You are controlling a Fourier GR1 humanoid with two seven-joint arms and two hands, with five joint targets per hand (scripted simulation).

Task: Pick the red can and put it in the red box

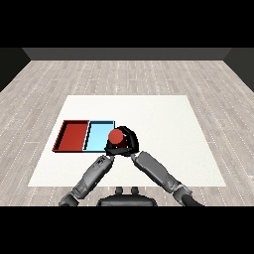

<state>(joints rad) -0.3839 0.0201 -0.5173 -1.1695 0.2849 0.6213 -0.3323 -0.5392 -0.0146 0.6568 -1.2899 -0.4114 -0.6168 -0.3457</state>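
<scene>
My right hand point(129, 141) is curled round the red can point(115, 137), which stands upright in its grasp. The can is over the right edge of the light blue tray point(97, 135), near that tray's front right corner; whether it touches the tray I cannot tell. The red tray point(73, 135) lies to the left of the blue one, sharing a wall with it, and holds nothing. My left hand point(109, 149) is just below and left of the can, at the blue tray's front edge, mostly hidden behind the can and the right hand.
Both trays sit on the left half of the white table point(163, 129). The two forearms converge from the lower corners toward the can. A wooden floor surrounds the table.
</scene>
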